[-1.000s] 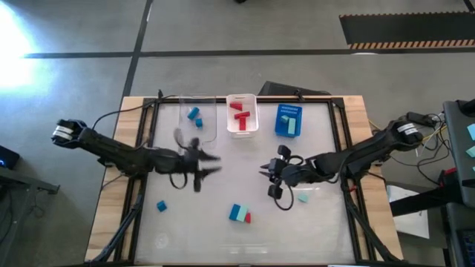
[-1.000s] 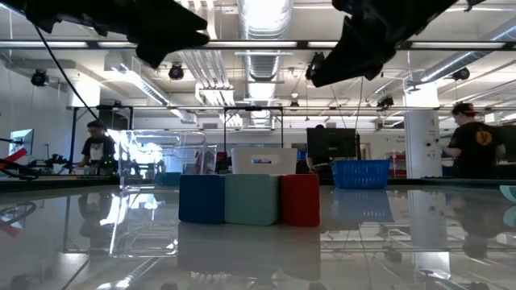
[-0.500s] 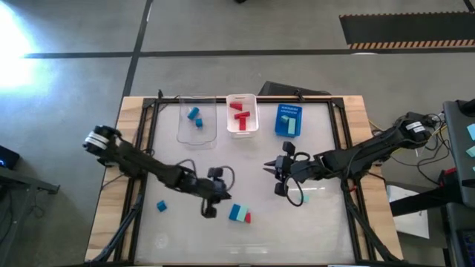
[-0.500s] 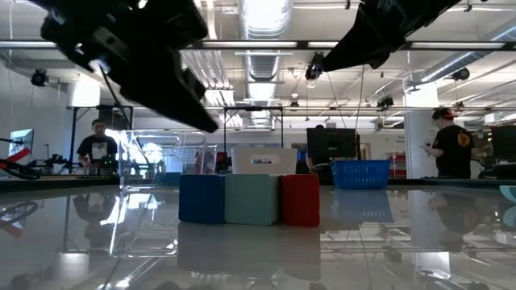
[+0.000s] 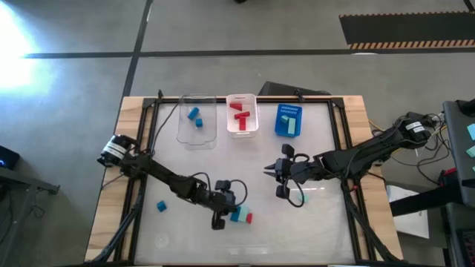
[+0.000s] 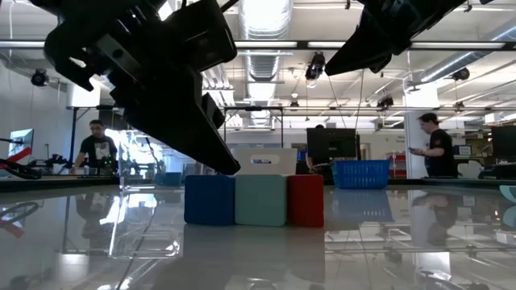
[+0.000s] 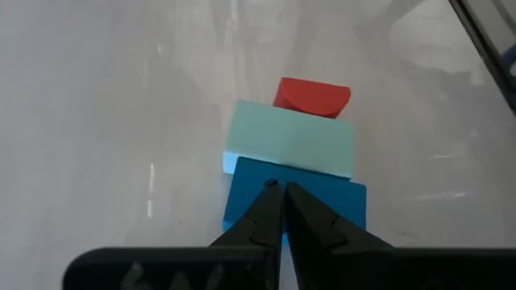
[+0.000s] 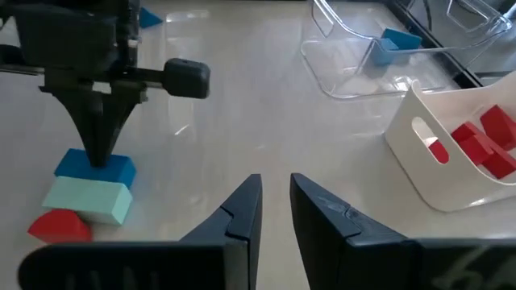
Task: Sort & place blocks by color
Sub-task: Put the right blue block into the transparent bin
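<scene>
I take the row of three blocks at the table's near middle as my landmark: blue block [image 5: 233, 213], mint block [image 5: 240, 216], red block [image 5: 249, 219], touching side by side.

My left gripper [image 7: 282, 197] is right over the blue block, fingers pressed together with nothing between them, tips at the block's top face. That is my worry. With the jaws shut I cannot take the block; if I push down or forward I judge the whole row slides, or the blue one skids away from its neighbours. I need to lift a touch, open, and straddle the blue block alone, since the mint block sits flush against it and a finger may wedge between them or drag both.

The left arm reaches in low from the table's left edge, stretched long across to the row, wrist tipped down so the fingers point at the block.

A lone blue block [image 5: 160, 206] lies left of the row, well apart.

Beyond the row and to its right, my right gripper [image 5: 269, 171] hangs above the table, fingers a narrow gap apart and holding nothing, the arm reaching in from the right edge.

Farthest from the row, three bins stand along the back edge: the clear bin [image 5: 182, 132] with blue blocks, the white bin [image 5: 254, 119] with red ones, the blue bin [image 5: 278, 122] with mint ones.
</scene>
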